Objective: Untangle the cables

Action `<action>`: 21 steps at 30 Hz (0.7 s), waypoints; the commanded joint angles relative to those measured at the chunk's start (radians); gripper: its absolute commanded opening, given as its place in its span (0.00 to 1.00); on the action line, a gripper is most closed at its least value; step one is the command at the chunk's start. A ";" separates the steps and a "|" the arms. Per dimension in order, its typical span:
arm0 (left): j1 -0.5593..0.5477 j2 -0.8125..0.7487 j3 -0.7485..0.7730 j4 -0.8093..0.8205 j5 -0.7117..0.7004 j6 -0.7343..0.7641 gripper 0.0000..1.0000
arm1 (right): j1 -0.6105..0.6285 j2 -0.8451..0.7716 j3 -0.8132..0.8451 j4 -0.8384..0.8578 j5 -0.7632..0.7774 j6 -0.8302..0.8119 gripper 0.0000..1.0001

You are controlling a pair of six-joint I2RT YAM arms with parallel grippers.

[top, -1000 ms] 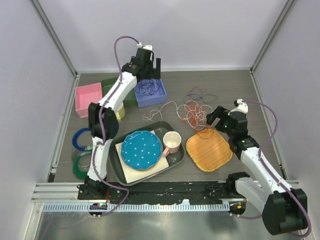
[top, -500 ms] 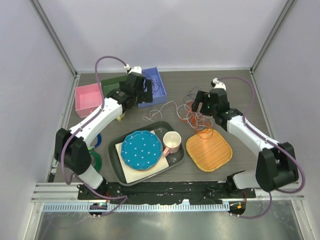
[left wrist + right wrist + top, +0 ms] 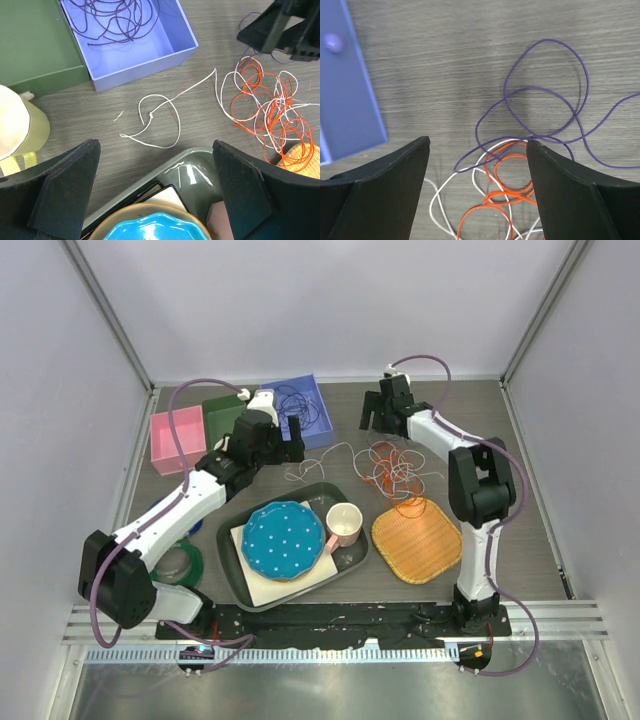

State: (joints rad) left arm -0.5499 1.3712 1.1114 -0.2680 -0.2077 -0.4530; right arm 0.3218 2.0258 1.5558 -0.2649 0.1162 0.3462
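Our left gripper [image 3: 155, 187] and right gripper [image 3: 477, 185] both gape wide, holding nothing. We risk the right one pinching purple cable [image 3: 545, 40] plus orange cable [image 3: 512, 191] together, tightening the tangle.

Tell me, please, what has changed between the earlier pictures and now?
The left end effector came back from above the blue box toward the tray; the right end effector swung from above the tangled cables to their far edge. Both open, empty. Cables look unmoved.

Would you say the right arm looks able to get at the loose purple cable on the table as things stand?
Probably yes: the right gripper hangs open right above the purple cable, with nothing between them.
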 commanded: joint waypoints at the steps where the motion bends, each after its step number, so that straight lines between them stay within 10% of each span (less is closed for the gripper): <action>1: -0.002 -0.006 0.011 0.087 0.005 0.008 1.00 | 0.013 0.083 0.116 -0.080 0.062 0.002 0.83; 7: -0.004 -0.004 0.011 0.089 0.008 -0.001 1.00 | 0.025 0.166 0.196 -0.077 0.112 0.019 0.65; 11: -0.002 -0.017 0.014 0.079 0.010 -0.013 1.00 | 0.023 0.151 0.233 -0.065 0.146 0.022 0.04; 21: -0.002 -0.035 0.007 0.070 0.201 -0.024 1.00 | 0.030 -0.241 0.133 0.067 0.122 -0.079 0.01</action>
State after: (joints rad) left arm -0.5499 1.3712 1.1114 -0.2367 -0.1360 -0.4683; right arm 0.3443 2.0445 1.6867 -0.3309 0.2432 0.3290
